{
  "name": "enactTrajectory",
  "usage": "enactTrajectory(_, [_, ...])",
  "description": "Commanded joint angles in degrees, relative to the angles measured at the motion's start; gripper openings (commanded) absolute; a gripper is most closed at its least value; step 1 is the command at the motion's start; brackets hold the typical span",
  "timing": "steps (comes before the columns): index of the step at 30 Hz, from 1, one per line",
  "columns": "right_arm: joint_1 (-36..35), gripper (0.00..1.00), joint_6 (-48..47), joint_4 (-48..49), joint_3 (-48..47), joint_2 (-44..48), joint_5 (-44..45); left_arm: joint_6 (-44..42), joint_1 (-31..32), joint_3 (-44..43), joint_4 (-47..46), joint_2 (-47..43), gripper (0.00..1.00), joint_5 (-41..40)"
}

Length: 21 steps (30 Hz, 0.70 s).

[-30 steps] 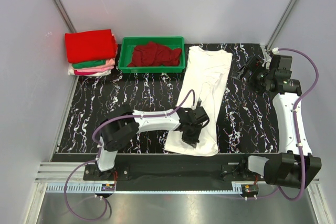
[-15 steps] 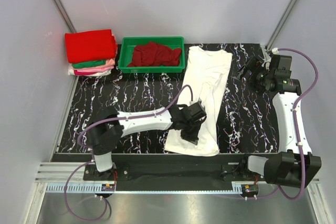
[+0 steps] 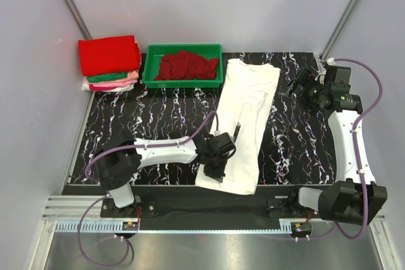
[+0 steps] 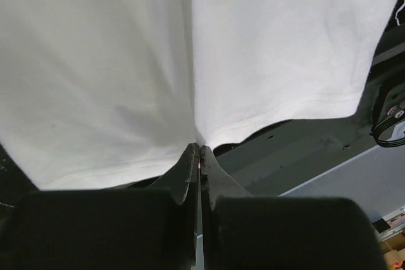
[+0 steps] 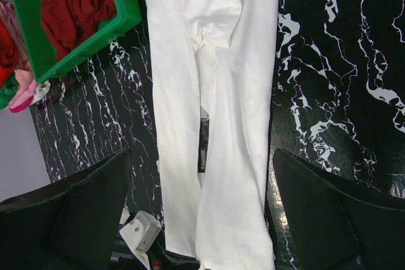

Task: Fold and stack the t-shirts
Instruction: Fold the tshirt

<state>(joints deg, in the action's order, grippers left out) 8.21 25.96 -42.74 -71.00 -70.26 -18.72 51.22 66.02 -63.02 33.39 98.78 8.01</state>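
From above, the long folded white cloth t-shirt (image 3: pixel 243 118) lies from the far side to the near edge of the black marbled table (image 3: pixel 152 118), right of centre; the left gripper (image 3: pixel 214 170) sits at its near left corner, the right gripper (image 3: pixel 296 85) hangs far right, off the cloth

Left wrist: fingers (image 4: pixel 186 169) pinched tight on the shirt's hem

Right wrist: fingers (image 5: pixel 82 207) spread wide, holding nothing, shirt below

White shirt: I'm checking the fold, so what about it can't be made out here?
- Top view: the left gripper covers the shirt's left edge just above the near left hem corner.
- Left wrist view: the shirt fills about the upper half of the frame; the top edge cuts off its far end.
- Right wrist view: the bottom edge cuts off the near hem.
- All views: the top layer hides the underside and inner folds.
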Motion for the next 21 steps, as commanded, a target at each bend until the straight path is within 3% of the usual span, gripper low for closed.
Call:
enactTrajectory(1, [-0.3, 1.0, -0.9, 1.7, 0.3, -0.3, -0.5, 1.1, -0.7, 0.9, -0.3, -5.3, 0.0, -1.8])
enactTrajectory(6, [-0.3, 1.0, -1.2, 1.6, 0.3, -0.8, -0.7, 0.9, -1.7, 1.3, 1.0, -9.6, 0.0, -2.1])
enactTrajectory(9, [-0.3, 1.0, -1.2, 1.5, 0.3, -1.0, -0.6, 2.6, -1.9, 7.1, -2.9, -12.4, 0.01, -2.2])
enactTrajectory(15, [-0.3, 1.0, -1.6, 0.8, 0.3, -2.3, -1.5, 5.7, -2.3, 17.2, -12.8, -10.4, 0.0, 3.8])
enactTrajectory(18, [-0.3, 1.0, -1.8, 0.2, 0.3, -3.6, -2.3, 5.3, -2.3, 17.2, -12.4, -9.3, 0.01, 3.1])
enactTrajectory(21, [-0.5, 1.0, -2.3, -0.8, -0.1, -5.1, -3.9, 4.4, -2.3, 15.9, -11.0, -8.5, 0.26, 2.6])
